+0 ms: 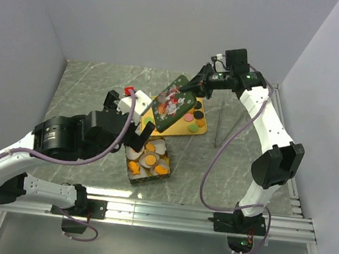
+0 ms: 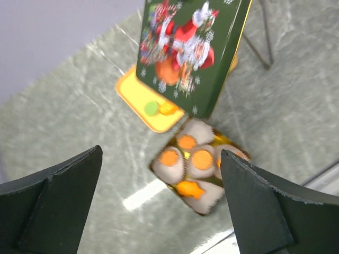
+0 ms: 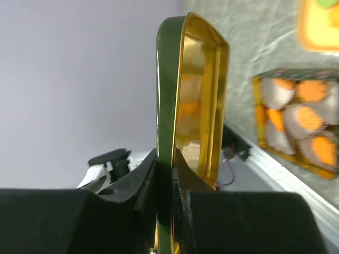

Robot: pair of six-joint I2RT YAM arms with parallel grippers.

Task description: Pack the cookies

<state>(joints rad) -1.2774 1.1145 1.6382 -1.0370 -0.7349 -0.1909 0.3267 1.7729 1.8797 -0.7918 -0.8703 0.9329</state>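
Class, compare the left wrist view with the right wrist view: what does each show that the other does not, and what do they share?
Only the left wrist view shows the Santa-printed green outer face of the lid and the left gripper, which is open and holds nothing. Only the right wrist view shows the lid's gold inside and the right gripper shut on its rim. Both views show the lid, part of the yellow tray, and the open tin with orange cookies in white paper cups.

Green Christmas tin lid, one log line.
right gripper: shut on green Christmas tin lid | left gripper: open | orange cookies: in uncovered tin
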